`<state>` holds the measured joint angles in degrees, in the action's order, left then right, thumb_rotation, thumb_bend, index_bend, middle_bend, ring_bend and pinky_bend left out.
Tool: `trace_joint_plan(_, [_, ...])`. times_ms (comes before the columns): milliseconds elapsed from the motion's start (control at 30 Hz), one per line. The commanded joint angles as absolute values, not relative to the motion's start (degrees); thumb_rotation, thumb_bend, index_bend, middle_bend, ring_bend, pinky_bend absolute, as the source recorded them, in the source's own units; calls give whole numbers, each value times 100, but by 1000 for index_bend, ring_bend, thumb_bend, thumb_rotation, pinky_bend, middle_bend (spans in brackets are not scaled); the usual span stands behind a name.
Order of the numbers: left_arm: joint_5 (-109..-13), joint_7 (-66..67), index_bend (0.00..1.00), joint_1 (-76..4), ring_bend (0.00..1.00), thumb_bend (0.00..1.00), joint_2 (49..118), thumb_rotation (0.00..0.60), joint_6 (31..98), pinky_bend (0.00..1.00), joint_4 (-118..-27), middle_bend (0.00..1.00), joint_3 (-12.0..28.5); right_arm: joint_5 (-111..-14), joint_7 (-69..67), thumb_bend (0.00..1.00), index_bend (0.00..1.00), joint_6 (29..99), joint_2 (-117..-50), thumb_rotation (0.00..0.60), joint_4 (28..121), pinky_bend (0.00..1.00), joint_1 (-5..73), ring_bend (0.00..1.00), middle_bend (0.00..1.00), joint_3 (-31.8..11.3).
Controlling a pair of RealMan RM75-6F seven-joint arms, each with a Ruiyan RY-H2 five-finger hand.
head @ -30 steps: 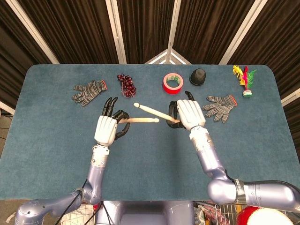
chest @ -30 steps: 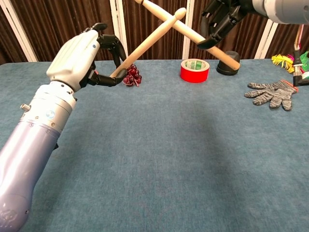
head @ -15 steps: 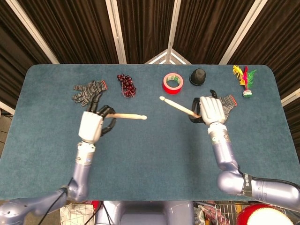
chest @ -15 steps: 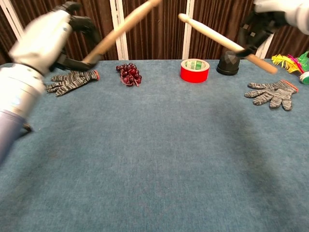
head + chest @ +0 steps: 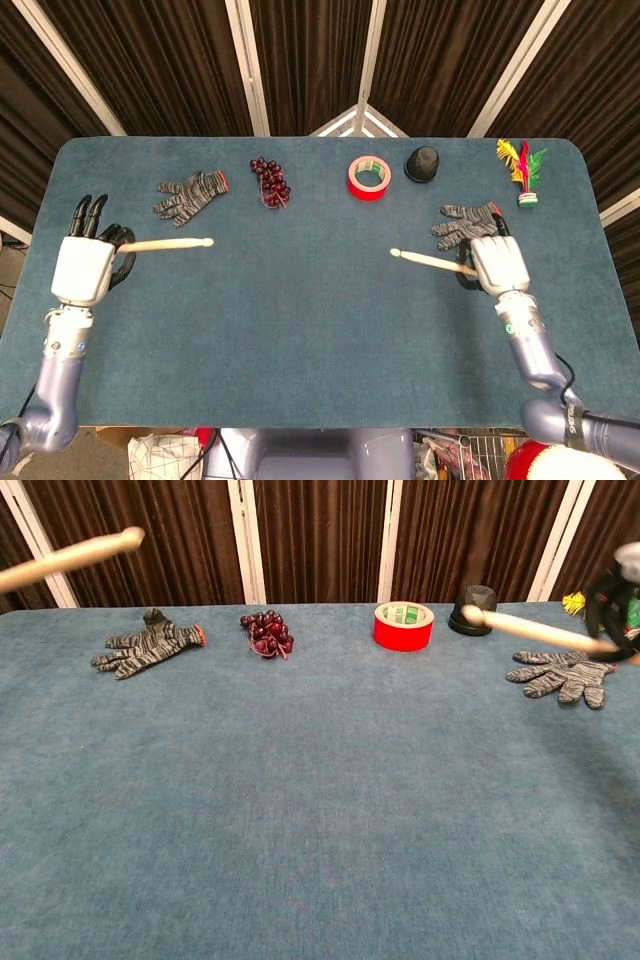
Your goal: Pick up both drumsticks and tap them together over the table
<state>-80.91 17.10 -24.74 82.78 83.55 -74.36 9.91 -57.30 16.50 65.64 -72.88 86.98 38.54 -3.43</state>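
My left hand (image 5: 84, 268) hovers at the table's left edge and grips a wooden drumstick (image 5: 168, 243) whose tip points right. In the chest view that left drumstick (image 5: 68, 557) shows, at the top left. My right hand (image 5: 499, 265) is far to the right and holds the other drumstick (image 5: 428, 261), tip pointing left. The chest view shows this right drumstick (image 5: 532, 632) and a bit of the right hand (image 5: 622, 598) at the right edge. The two sticks are wide apart over the blue table (image 5: 300, 330).
Along the back lie a grey glove (image 5: 190, 194), dark red grapes (image 5: 270, 180), a red tape roll (image 5: 367, 177), a black cap (image 5: 423, 163) and a feathered shuttlecock (image 5: 522, 170). A second grey glove (image 5: 467, 221) lies beside my right hand.
The sticks were close together near the table's middle one second ago. Both hands have since swung outward, left hand to the left edge, right hand to the right, sticks still held.
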Motion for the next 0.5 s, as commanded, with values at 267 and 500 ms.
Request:
trace_joint_plan(267, [-8025,1383,644,-2187,66,526,8435,600,8046,0,-6721,585,602,-6472,1364,355,781,6494,-8043,600,7228,12,3262,472,659,173])
trace_joint_plan(500, [-7962,1256,648,-2262,66,526,8813,600,7549,0,-5953,585,474,-6633,1305,356,781,6239,-8306,600,6734,12,3139,472,659,220])
